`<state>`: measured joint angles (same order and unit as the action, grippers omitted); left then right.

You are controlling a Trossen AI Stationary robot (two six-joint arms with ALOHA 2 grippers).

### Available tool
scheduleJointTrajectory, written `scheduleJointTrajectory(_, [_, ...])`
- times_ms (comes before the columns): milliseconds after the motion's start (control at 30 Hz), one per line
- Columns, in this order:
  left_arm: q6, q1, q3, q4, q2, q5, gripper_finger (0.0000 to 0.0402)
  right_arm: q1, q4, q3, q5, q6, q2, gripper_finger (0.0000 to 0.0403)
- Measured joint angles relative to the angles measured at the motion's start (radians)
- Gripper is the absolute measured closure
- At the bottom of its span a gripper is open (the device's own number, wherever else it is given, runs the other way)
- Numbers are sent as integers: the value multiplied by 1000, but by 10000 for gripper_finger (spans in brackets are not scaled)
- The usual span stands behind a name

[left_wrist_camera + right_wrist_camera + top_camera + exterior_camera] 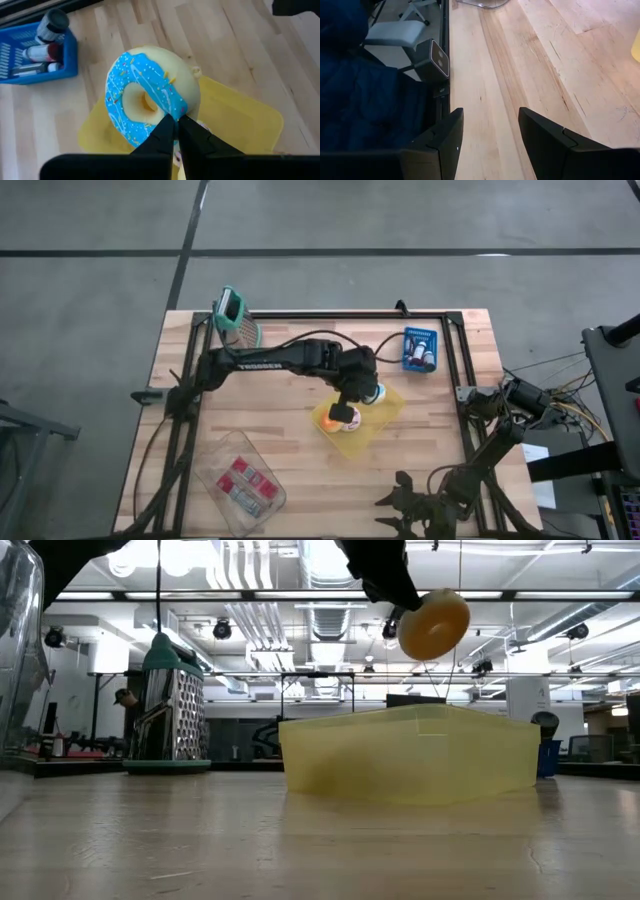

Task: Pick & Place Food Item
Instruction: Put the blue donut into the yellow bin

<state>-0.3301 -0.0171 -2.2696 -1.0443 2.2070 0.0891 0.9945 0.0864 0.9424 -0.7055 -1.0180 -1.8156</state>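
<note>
Over the middle of the table (pixel 280 415), a little toward its right edge, my left gripper (pixel 175 122) hangs above the yellow tray (pixel 410 755) with its two dark fingers pinched tight together on the rim of a doughnut (pixel 150 95). The doughnut is a fat ring, pale yellow and smooth on the body, with a glossy blue icing face flecked with small sprinkles. It dangles clear of the tray; in the low view it shows as a round orange-yellow shape well above the tray's rim.

The tray is a shallow rectangular box of translucent yellow plastic with straight walls, and it sits turned at an angle to the table's edges. The table is pale butcher-block wood, its strips running left to right, with a dark frame along its edges.

Near the far right corner stands a blue slotted basket (pixel 420 348) holding small bottles. At the far left corner a metal grater (pixel 236 317) with a green top stands upright. By the near left corner lies a clear plastic container (pixel 240 485) with red packets inside.

My right gripper (pixel 487 135) waits at the near right corner, its fingers standing apart over bare boards, holding nothing. Open wood lies between the tray and every edge.
</note>
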Motion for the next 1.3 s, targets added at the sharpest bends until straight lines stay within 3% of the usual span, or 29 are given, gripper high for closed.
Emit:
scheduleJointTrajectory(700, [-195,5,302,322,-1,18,381,0,0,0,0,0,0,216])
scheduleJointTrajectory(1300, [-187,-46,486,476,-1,18,381,0,0,0,0,0,0,216])
